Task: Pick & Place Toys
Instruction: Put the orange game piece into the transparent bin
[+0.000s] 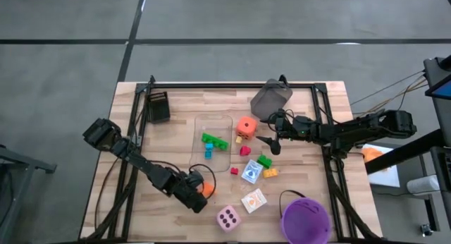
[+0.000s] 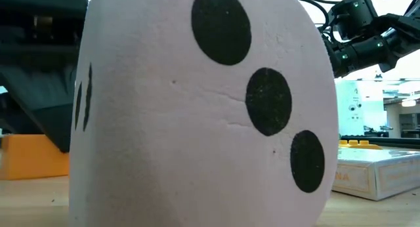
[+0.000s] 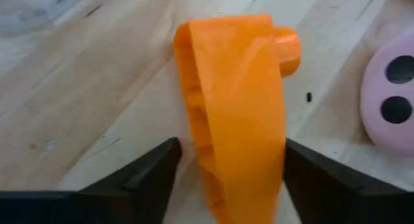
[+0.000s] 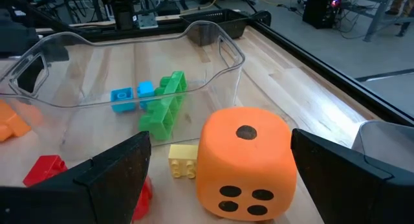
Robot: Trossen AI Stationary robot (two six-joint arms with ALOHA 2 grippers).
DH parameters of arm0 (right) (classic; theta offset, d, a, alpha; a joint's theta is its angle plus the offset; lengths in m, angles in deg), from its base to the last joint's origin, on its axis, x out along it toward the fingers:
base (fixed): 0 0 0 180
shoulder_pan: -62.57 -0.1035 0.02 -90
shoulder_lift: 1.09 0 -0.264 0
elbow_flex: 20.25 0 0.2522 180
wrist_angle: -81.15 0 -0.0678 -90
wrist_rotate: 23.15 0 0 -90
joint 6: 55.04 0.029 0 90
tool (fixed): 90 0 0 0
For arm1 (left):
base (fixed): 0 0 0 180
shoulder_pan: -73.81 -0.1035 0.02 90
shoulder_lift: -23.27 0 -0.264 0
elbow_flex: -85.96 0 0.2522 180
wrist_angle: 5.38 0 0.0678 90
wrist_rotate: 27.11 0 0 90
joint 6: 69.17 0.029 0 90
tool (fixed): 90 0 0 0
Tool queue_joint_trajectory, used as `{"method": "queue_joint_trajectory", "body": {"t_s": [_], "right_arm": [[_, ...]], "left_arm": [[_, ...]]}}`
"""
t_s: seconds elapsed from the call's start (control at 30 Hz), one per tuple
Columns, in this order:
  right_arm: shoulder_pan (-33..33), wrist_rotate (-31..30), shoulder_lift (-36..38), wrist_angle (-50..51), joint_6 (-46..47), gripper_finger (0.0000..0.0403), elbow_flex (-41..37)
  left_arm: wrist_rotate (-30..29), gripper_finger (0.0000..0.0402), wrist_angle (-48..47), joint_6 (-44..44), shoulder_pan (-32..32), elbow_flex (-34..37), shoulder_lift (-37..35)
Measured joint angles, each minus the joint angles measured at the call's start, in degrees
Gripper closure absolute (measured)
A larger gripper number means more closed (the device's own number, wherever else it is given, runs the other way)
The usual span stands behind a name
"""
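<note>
An orange peg piece [image 3: 233, 101] lies on the table near the front left, and it also shows in the high view [image 1: 207, 187]. My left gripper [image 1: 199, 194] is open and low over it, with one finger on either side [image 3: 231, 156]. I cannot tell whether a finger touches the piece. My right gripper [image 1: 270, 142] is open and empty, raised above the table [image 2: 354, 30]. It faces the orange dotted die [image 4: 244, 162], which rests on the table beside a small yellow brick [image 4: 182, 159]. The pink dotted die [image 1: 227, 218] sits near the front edge.
A clear tray [image 1: 224, 119] at mid-table holds a green brick [image 1: 213, 140] and teal bricks [image 1: 208, 151]. Red, green and yellow bricks and two white cards [image 1: 251, 172] lie to its right. The purple bucket [image 1: 305, 219] stands front right, the grey bin [image 1: 271, 99] far right, and a black box [image 1: 158, 106] far left.
</note>
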Motion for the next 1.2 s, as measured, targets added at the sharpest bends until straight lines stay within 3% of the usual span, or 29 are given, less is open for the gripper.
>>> {"method": "queue_joint_trajectory", "body": {"t_s": [0.2,0.37,0.6,0.8,1.0,1.2], "right_arm": [[-0.2,0.0,0.0,0.2,0.0,0.0034,0.0],[-0.3,0.0,0.0,0.5,0.0,0.0034,0.0],[-0.6,0.0,0.0,0.5,0.0,0.0034,0.0],[-0.7,0.0,0.0,0.5,0.0,0.0034,0.0],[-1.1,0.0,0.0,0.1,-0.3,0.0034,0.0],[-2.9,0.5,0.0,-4.6,-2.3,0.0034,0.0]], "left_arm": [[3.9,0.0266,-0.8,1.8,0.1,0.1,-0.6],[7.1,0.0269,-1.8,7.8,0.1,0.5,-2.8],[6.8,0.0269,-3.2,15.4,1.4,0.8,-6.9],[-2.5,0.0269,-2.1,23.7,5.4,0.7,-8.1],[-18.4,0.0269,6.4,33.9,10.3,0.6,-9.6],[-28.4,0.0269,9.3,41.1,10.0,0.6,-12.7]]}}
